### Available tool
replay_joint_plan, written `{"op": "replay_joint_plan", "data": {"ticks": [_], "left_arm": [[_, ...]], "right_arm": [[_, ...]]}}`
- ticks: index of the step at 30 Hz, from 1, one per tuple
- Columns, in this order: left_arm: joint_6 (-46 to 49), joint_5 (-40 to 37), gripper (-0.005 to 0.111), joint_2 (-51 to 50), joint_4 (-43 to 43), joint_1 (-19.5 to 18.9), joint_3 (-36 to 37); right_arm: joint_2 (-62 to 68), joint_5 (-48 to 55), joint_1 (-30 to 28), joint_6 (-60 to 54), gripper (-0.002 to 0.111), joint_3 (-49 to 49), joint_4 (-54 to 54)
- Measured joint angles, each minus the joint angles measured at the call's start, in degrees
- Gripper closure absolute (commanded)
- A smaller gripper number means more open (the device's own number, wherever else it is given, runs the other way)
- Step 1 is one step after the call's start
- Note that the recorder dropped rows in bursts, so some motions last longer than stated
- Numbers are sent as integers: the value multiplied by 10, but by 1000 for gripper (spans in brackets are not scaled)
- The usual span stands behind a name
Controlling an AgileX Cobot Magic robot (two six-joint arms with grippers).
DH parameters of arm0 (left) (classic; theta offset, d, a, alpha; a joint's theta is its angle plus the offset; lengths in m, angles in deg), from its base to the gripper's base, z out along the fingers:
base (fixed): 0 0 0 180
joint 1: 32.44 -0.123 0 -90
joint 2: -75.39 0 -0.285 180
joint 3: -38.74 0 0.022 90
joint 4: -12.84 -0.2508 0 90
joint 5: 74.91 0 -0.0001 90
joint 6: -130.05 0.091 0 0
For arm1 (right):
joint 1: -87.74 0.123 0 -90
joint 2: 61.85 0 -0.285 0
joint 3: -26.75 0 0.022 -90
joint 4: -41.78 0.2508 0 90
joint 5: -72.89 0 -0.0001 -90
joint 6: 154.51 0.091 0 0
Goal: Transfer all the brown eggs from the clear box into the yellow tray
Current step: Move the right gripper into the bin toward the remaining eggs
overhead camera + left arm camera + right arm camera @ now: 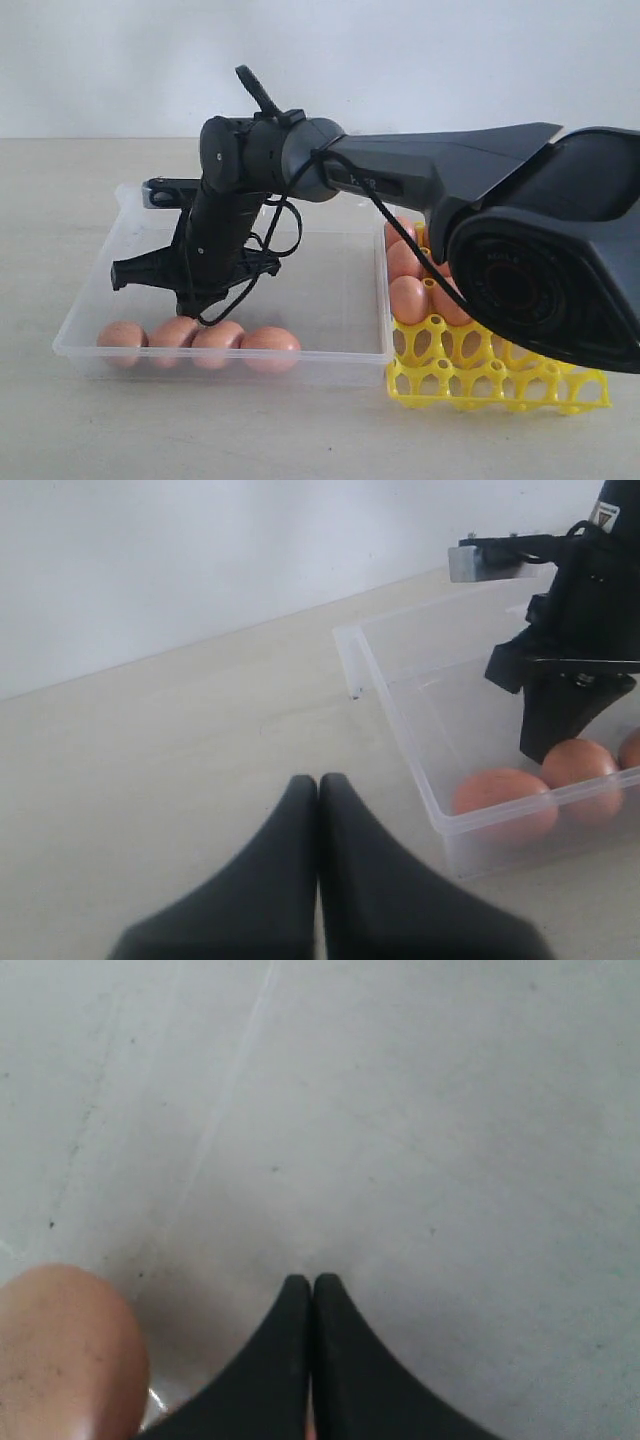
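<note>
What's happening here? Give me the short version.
The right claw is down in the clear box, shut with nothing between its fingers, one egg just beside it. Four brown eggs show along the box's near wall. A few eggs already sit in the yellow tray next to the box. The left claw, also shut, hangs over the table outside the box.

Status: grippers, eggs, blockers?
Left gripper shut, outside the clear box. Right gripper shut inside it, fingers meeting beside an egg, not on it. Four brown eggs seen in box, several in yellow tray. Right arm hides part of tray.
</note>
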Motion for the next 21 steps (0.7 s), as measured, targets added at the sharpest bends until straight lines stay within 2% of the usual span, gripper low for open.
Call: {"op": "replay_joint_plan", "data": {"ticks": [3,7,9,21], "left_arm": [[0,0,111,0,0,0,0],[0,0,111,0,0,0,0],[0,0,111,0,0,0,0],[0,0,111,0,0,0,0]], "right_arm": [[1,22,0,-98,93,-18,-8],[-2,60,0,-162,54,-48,-18],[-10,70,0,-170,43,-64,-18],[-26,166,0,-46,41,-109,-27]]}}
